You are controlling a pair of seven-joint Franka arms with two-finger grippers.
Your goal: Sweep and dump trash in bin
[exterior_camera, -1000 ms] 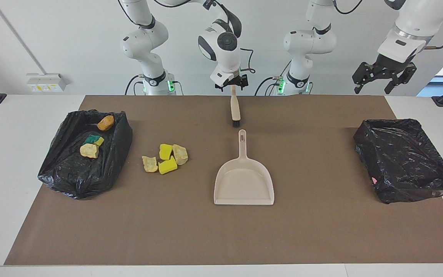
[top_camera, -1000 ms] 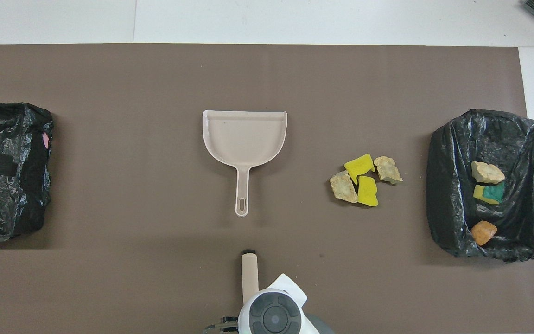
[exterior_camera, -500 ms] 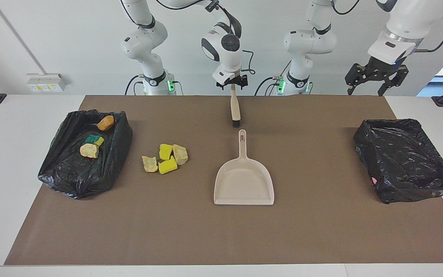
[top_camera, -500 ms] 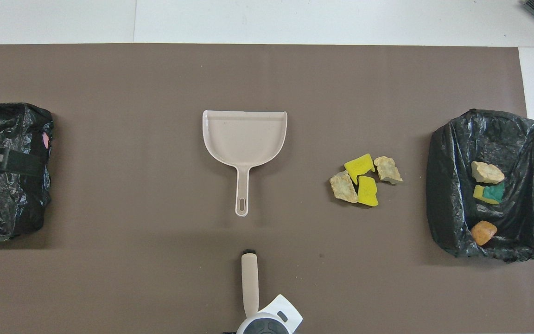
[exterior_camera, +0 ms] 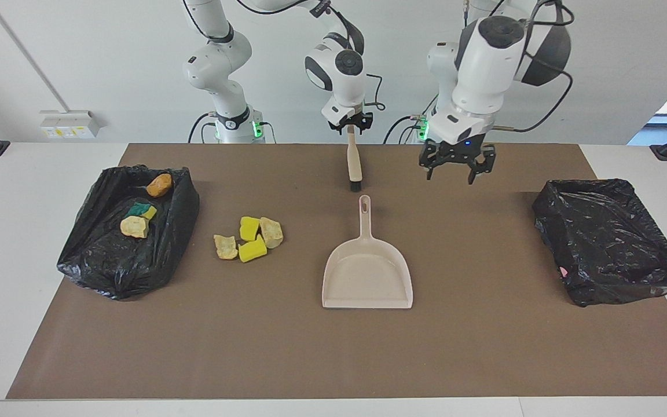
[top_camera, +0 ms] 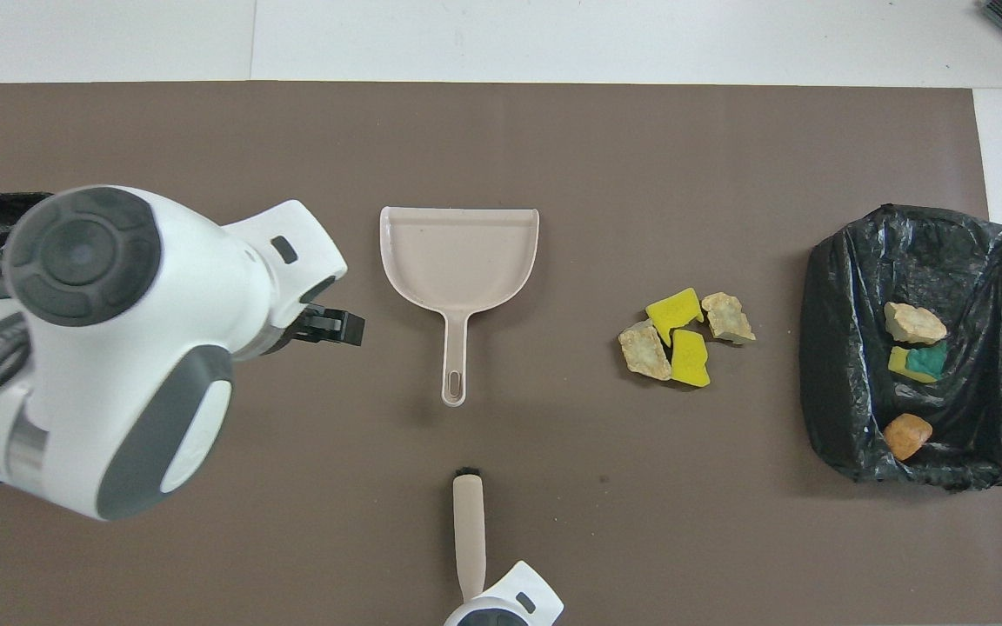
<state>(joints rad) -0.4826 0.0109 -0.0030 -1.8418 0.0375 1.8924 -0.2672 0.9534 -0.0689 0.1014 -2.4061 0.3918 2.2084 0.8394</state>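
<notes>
At the top centre of the facing view, the right gripper [exterior_camera: 350, 128] is closing on the beige-handled brush with black bristles [exterior_camera: 354, 165], resting on the brown mat [exterior_camera: 484, 347]. The left gripper [exterior_camera: 456, 169] has swung in from the upper right and now hovers, fingers spread, near the beige plastic dustpan [exterior_camera: 367, 272]; probably it will take the handle. Four yellow and tan scraps [exterior_camera: 248, 238] lie left of centre, beside the black-lined bin [exterior_camera: 99, 260], which holds three more [exterior_camera: 143, 211]. Another black bin [exterior_camera: 611, 243] sits at the right.
</notes>
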